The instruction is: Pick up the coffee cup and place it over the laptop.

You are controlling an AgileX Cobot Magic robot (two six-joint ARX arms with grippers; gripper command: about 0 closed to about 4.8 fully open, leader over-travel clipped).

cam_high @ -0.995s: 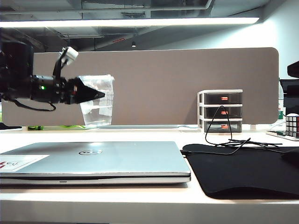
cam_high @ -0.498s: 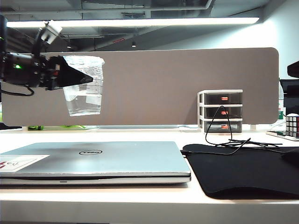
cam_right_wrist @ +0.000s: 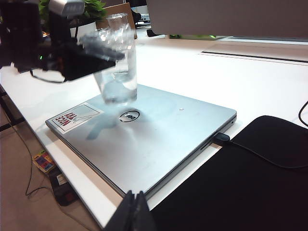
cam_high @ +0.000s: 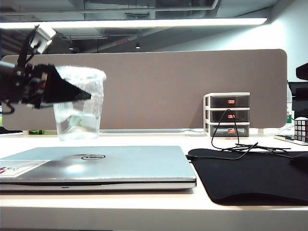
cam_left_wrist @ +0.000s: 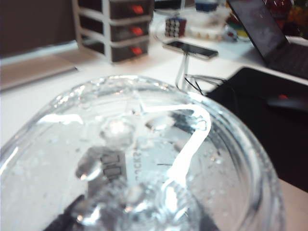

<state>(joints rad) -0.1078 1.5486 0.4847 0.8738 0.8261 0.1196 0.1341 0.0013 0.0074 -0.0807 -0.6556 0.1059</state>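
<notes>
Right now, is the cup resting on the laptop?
No, the cup hangs above the laptop in the left end effector.

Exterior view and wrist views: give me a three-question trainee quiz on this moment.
1. True or false: the cup rests on the laptop.
2. Which gripper holds the cup? A) left B) right C) neither
3. Fill in: right of the laptop lies a black ____.

Key:
1. False. In the exterior view the cup hangs clear above the lid; in the right wrist view it hangs near the Dell logo.
2. A. The left gripper clamps the cup near its rim; the right gripper, fingers together, stays at the table's near edge.
3. Mat.
</notes>
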